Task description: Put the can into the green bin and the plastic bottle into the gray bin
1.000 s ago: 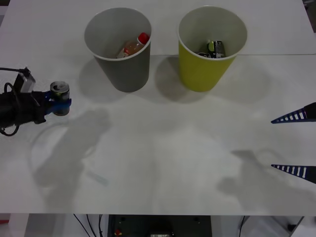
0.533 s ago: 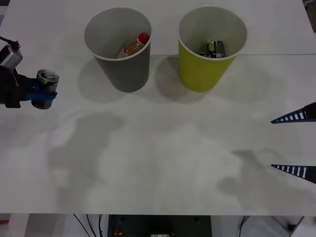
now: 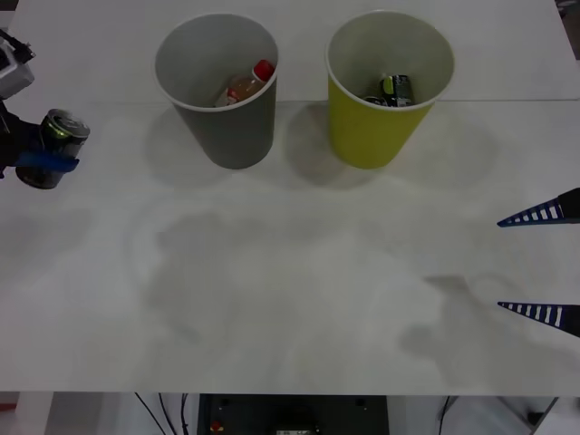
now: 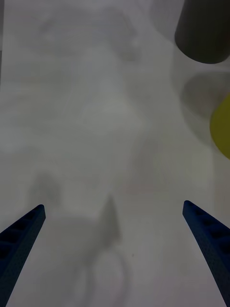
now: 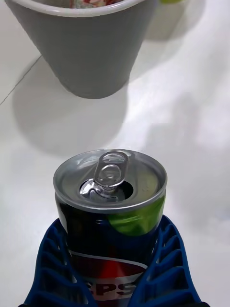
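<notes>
At the front view's far left edge, the left gripper [image 3: 41, 159] clenches the small dark can [image 3: 53, 145] with its silver pull-tab top, tilted; a slip could drop it short of the yellow-green tapered bin [image 3: 376, 136], upper right, or into the nearer gray tapered bin [image 3: 227, 131]; the right gripper [image 3: 541, 263] idles open at right.

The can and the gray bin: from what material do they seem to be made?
The can, held in the left gripper: likely aluminium, given its shiny silver top and pull tab. The gray bin: matte, with a pale inside, perhaps paper or plastic.
</notes>
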### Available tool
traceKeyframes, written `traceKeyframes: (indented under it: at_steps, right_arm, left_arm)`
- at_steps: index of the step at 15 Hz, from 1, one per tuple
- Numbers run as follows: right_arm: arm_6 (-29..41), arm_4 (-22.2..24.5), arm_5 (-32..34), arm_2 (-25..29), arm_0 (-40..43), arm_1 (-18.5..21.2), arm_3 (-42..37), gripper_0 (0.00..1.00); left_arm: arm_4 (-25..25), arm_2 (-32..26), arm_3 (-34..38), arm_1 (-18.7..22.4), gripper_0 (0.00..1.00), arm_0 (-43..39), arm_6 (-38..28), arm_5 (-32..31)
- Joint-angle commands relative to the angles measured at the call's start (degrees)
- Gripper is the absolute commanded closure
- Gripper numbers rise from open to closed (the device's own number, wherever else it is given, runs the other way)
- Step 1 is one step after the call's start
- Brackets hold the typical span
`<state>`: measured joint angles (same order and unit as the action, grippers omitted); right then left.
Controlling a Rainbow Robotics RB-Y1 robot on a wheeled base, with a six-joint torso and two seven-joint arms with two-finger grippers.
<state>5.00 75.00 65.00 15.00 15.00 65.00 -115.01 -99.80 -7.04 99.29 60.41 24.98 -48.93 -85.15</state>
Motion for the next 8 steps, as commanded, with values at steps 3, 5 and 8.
traceKeyframes:
  at_steps: [3, 5, 8]
  right_arm:
    - [0.0, 0.0, 0.0, 0.0, 0.0, 0.0, 0.01, 0.0]
    - [0.0, 0.0, 0.0, 0.0, 0.0, 0.0, 0.01, 0.0]
    - [0.0, 0.0, 0.0, 0.0, 0.0, 0.0, 0.01, 0.0]
  left_arm:
    - [-8.92, -0.08, 9.08, -9.61, 1.0, 7.71, -12.95, -4.85]
    - [-9.63, 0.97, 8.91, -12.16, 1.0, 12.37, -16.73, -4.85]
    - [-14.2, 9.23, 8.03, -13.74, 1.0, 23.09, -21.21, -4.85]
